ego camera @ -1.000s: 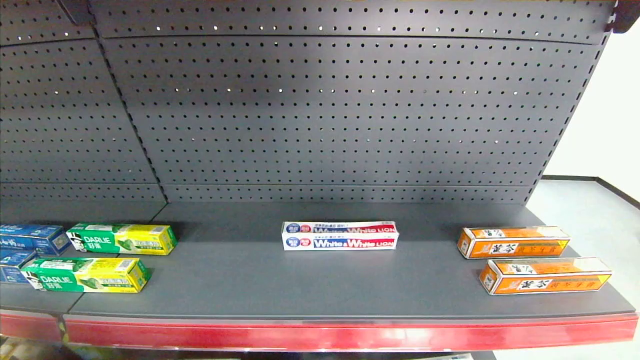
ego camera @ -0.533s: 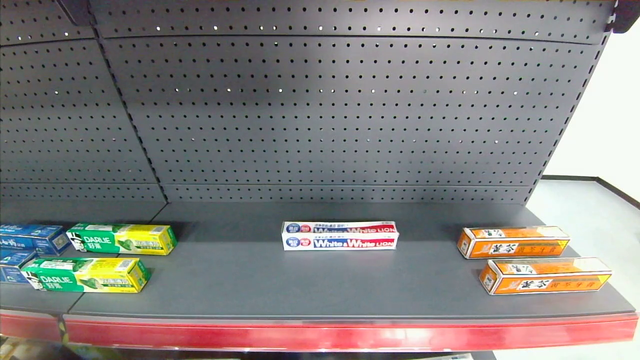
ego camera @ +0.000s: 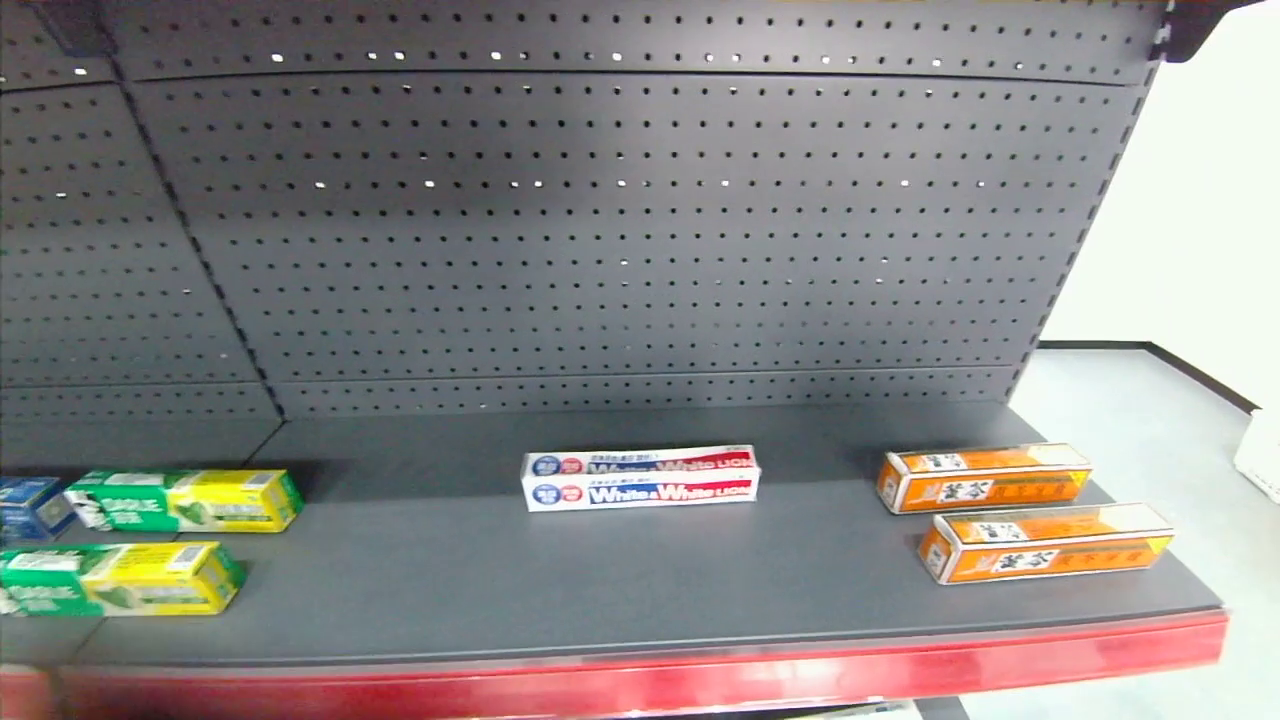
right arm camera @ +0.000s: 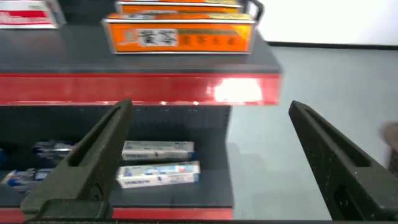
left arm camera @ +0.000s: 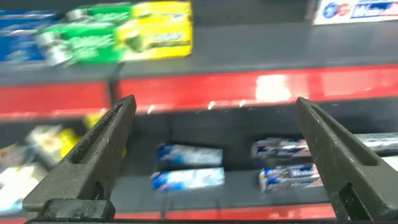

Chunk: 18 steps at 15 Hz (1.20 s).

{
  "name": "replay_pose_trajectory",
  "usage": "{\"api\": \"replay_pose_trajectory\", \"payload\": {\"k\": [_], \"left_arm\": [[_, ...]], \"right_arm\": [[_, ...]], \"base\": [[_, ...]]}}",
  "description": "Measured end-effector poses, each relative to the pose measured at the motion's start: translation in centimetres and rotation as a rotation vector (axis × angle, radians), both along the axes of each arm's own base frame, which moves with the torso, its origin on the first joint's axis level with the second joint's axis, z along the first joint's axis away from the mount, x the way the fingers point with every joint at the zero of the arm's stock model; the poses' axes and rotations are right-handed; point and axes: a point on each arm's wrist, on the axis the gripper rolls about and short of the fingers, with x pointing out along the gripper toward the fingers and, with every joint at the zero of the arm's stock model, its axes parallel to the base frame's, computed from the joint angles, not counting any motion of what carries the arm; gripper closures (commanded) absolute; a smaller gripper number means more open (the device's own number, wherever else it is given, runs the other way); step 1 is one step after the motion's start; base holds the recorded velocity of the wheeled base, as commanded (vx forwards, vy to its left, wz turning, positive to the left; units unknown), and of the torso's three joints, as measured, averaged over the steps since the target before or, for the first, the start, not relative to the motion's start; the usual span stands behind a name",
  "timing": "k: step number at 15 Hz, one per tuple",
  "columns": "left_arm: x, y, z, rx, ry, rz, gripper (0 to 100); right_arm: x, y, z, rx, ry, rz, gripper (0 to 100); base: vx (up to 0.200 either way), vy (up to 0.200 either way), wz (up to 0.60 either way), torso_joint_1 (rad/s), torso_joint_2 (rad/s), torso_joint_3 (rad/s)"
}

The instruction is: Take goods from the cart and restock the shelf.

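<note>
Logged left hand (left arm camera: pixel 214 102) and right hand (right arm camera: pixel 209 104) low before the red lip of the shelf (right arm camera: pixel 124 87), both with fingers spread wide, nothing held. Just beyond the right hand: orange box (right arm camera: pixel 180 36), lying flat, long axis crosswise to the fingers, ends pointing sideways. Judged light, stiff card, dentable; best pinched across the narrow width at mid-length. Farther back, second orange box (right arm camera: pixel 180 7), same lie.
</note>
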Motion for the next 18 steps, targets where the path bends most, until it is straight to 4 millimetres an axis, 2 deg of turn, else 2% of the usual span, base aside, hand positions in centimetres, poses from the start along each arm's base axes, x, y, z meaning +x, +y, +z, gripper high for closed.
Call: {"api": "replay_pose_trajectory", "payload": {"k": [14, 18], "left_arm": [[0.0, 0.0, 0.01, 0.0, -0.001, 0.0, 0], [0.0, 0.0, 0.01, 0.0, 0.0, -0.001, 0]], "right_arm": [[0.0, 0.0, 0.0, -0.002, 0.0, 0.002, 0], [0.0, 0.0, 0.0, 0.0, 0.0, 0.0, 0]], "base": [[0.0, 0.0, -0.6, 0.003, 0.0, 0.003], [0.0, 0.0, 0.0, 0.0, 0.0, 0.0]]}}
